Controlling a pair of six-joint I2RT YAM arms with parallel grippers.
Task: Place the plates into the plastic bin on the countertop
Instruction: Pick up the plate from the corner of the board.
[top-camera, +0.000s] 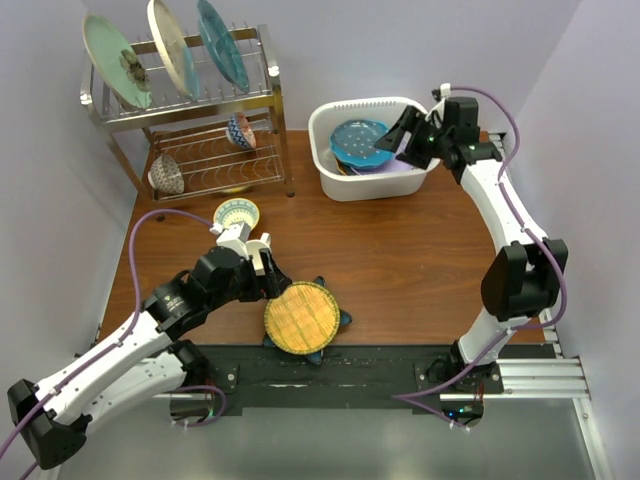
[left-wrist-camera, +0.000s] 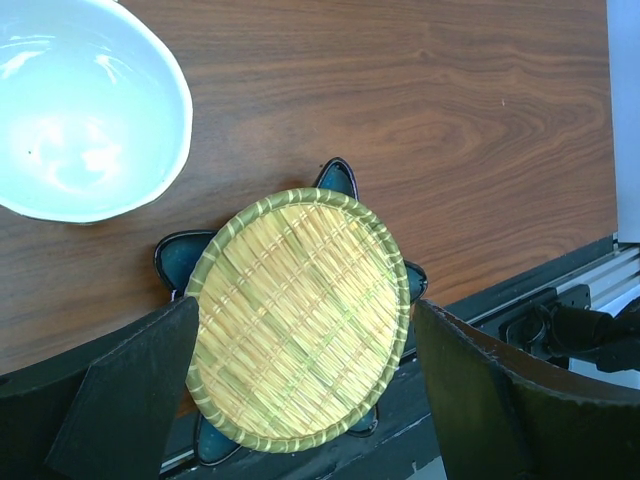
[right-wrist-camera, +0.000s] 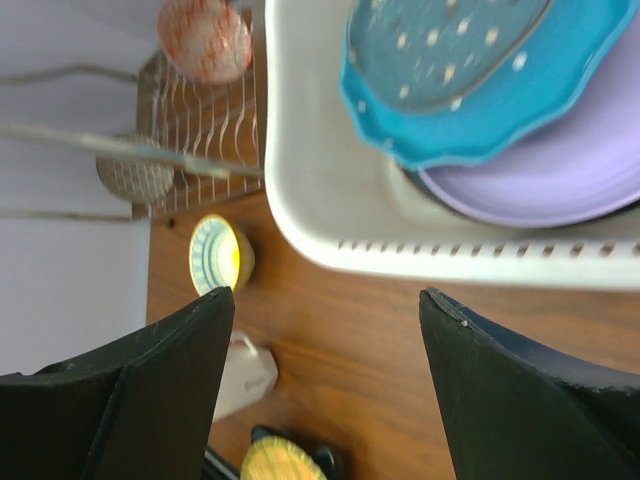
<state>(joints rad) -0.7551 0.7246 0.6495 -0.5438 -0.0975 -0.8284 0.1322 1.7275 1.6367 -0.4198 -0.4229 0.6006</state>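
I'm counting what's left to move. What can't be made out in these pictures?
Teal star-shaped plate: top and left wrist views show only its points; the amber plate covers the rest.
Plastic bin: most of what's beneath the blue dotted plate and lavender plate is hidden; in the top view the right gripper covers its right side.
Bowl: cut off by the left wrist view's edges.

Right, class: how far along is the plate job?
Done: a blue dotted plate lies on a lavender plate inside the plastic bin. In hand: the left gripper, open, hovers over the amber plate stacked on the teal star plate; the right gripper is open by the bin. Left: those two, plus a mint plate, a pale plate and a dark teal plate upright in the dish rack.
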